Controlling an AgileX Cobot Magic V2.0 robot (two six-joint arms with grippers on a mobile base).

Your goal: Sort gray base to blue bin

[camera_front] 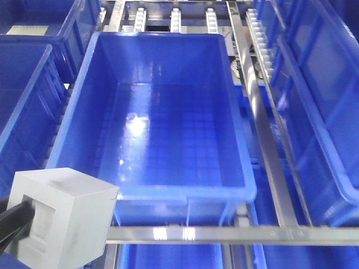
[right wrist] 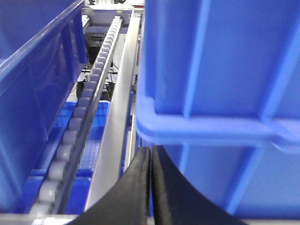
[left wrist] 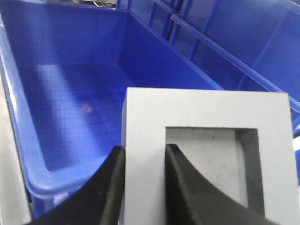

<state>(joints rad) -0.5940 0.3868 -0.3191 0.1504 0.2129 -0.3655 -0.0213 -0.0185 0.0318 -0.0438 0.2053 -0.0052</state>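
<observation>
The gray base (camera_front: pixel 64 216) is hanging at the lower left of the front view. It is a matte, pale gray block, slightly tilted, and it is overlapping the near left corner of the blue bin (camera_front: pixel 168 61) in the picture. In the left wrist view its square recess is facing the camera. The left gripper (left wrist: pixel 144 152) is pinching one wall of that recess, one dark finger outside the block and one inside the hollow. The blue bin is filling the middle of the front view, standing upright and open-topped. Its smooth sloping walls, thick rim and faintly gridded floor are catching glare.
</observation>
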